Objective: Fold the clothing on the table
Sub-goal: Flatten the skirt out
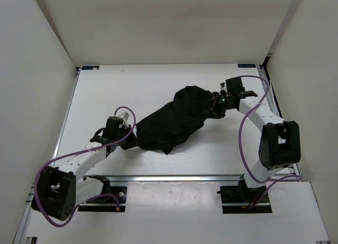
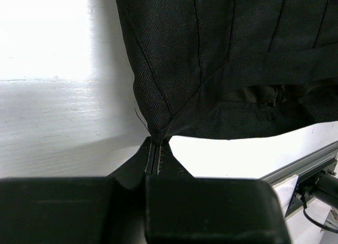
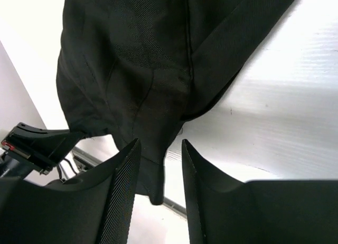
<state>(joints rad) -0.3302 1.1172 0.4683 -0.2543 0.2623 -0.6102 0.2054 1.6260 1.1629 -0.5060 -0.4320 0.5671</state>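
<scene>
The clothing [image 1: 177, 120], a black garment with stitched vertical seams, lies bunched in a long diagonal heap on the white surface [image 1: 132, 85]. Its fuller, rounded end points far right and its flatter end near left. At the clothing's near-left end the left fingers [image 2: 138, 167] are pressed together on a pointed corner of the fabric, which spreads from them in taut creases. At the clothing's far-right end the right fingers [image 3: 124, 186] stand apart, with a hanging fold of cloth dropping into the gap; the fold lies against one finger and a bright strip shows between it and the other. A purple cable [image 1: 127, 111] loops just beside the clothing's left end, and a second purple cable [image 1: 242, 141] curves down to the clothing's right. A metal rail [image 1: 174, 177] runs along the surface edge on the clothing's near side, apart from the fabric.
</scene>
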